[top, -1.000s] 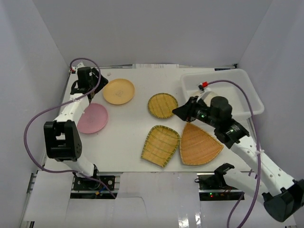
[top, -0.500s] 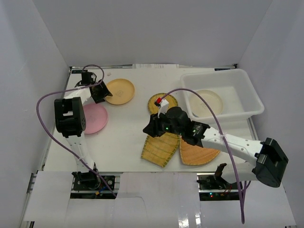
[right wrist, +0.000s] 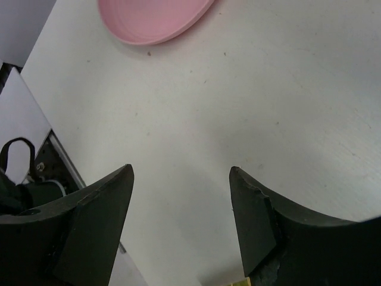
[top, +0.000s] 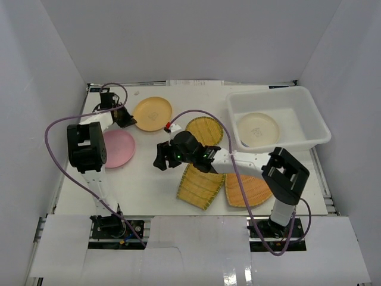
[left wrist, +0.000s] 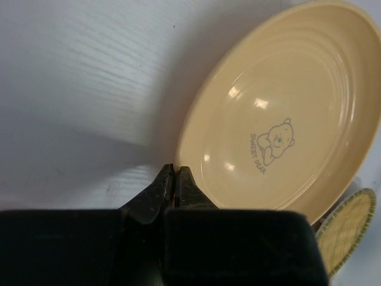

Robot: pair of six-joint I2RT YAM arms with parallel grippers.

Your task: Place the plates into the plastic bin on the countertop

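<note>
**Left pinch may have missed the rim**

Seen from above, the right gripper point(right wrist: 180, 176) stands wide open over bare table point(top: 149, 185), holding nothing. The pink plate point(top: 116, 148) lies near it at nine o'clock. Farther back, the left gripper point(left wrist: 174, 176) is pinched shut, and the yellow plate point(left wrist: 280, 119) lies just beside it at three o'clock. Its rim seems not to be between the fingers. A lift could come up empty or shove the plate. The bin point(top: 280, 146) sits far off at two o'clock.

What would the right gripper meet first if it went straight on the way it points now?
The right gripper would probably meet bare white countertop first; the smooth pink round plate lies further along, depth unclear.
</note>
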